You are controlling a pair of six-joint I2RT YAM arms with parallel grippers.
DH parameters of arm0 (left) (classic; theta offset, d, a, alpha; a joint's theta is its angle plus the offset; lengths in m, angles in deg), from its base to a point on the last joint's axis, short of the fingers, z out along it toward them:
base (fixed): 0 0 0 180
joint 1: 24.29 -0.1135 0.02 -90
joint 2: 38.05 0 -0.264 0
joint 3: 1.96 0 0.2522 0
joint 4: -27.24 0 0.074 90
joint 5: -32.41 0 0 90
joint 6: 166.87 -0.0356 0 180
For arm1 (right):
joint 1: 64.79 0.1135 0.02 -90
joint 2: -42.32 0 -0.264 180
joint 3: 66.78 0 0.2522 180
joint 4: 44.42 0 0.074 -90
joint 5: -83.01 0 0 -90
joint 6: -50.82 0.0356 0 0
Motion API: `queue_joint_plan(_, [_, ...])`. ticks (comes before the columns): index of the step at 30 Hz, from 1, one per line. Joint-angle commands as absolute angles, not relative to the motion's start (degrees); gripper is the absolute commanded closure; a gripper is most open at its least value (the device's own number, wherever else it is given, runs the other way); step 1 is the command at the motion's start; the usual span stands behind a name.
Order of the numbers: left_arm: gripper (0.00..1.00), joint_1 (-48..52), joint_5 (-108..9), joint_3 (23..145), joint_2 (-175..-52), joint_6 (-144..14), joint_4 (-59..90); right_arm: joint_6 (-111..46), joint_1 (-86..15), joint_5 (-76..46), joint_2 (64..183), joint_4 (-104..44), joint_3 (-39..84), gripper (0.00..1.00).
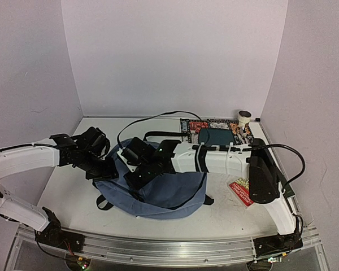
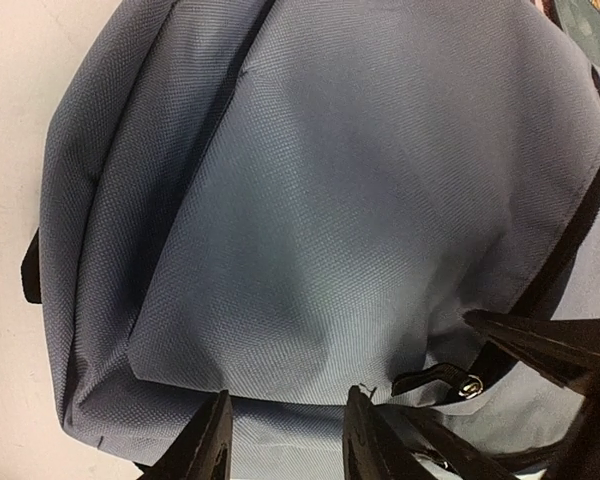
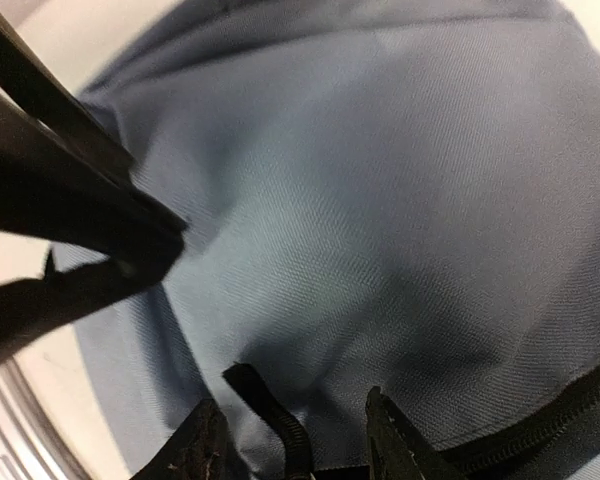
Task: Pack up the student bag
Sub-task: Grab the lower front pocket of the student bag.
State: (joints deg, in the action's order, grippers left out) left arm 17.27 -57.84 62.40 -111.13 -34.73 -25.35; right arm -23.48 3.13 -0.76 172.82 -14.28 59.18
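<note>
The slate-blue student bag (image 1: 169, 197) lies flat at the table's front middle, with black straps sticking out at its sides. It fills the left wrist view (image 2: 310, 200) and the right wrist view (image 3: 400, 200). My left gripper (image 1: 106, 169) is open at the bag's upper left edge, its jaws (image 2: 288, 400) straddling a fabric seam beside a black zipper pull (image 2: 435, 380). My right gripper (image 1: 137, 179) is open just to its right over the bag. A black zipper pull (image 3: 270, 415) lies loose between its fingers (image 3: 395, 440).
A dark teal flat pouch (image 1: 216, 136) lies on a patterned book (image 1: 193, 125) at the back right. A white cup with a dark top stands in the back right corner. A red booklet (image 1: 241, 192) lies right of the bag. A black cable (image 1: 152, 117) arcs behind.
</note>
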Motion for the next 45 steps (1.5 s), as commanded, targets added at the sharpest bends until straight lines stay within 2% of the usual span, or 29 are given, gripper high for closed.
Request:
queue_joint_plan(1, [0.61,16.9,-58.3,61.2,-110.5,-33.4,-23.8,-25.3,3.3,2.1,174.9,-9.0,62.5,0.51])
queue_joint_plan(5, [0.61,17.0,-57.8,60.2,-110.5,-33.2,-22.9,-25.8,3.4,3.5,176.6,-7.3,63.2,0.52])
queue_joint_plan(9, [0.61,17.0,-56.7,59.9,-111.0,-33.3,-22.3,-26.7,3.3,4.1,177.9,-5.2,63.3,0.58])
queue_joint_plan(12, [0.61,17.0,-55.6,60.0,-111.8,-33.4,-21.8,-27.0,3.4,5.7,177.9,-3.7,62.8,0.7])
queue_joint_plan(17, [0.61,17.0,-55.3,59.6,-112.8,-33.6,-21.2,-28.3,3.4,8.9,177.1,-2.2,61.9,0.77])
queue_joint_plan(24, [0.61,17.0,-55.5,58.9,-113.7,-34.1,-20.8,-28.2,3.4,10.9,176.4,-1.0,61.2,0.99])
queue_joint_plan(36, [0.67,17.0,-58.1,54.9,-114.7,-34.0,-20.0,-21.6,2.5,13.3,168.7,-7.2,58.8,1.0])
queue_joint_plan(45, [0.71,16.9,-60.9,51.8,-115.7,-33.9,-19.8,-11.2,0.0,20.9,158.0,-12.8,46.2,1.0])
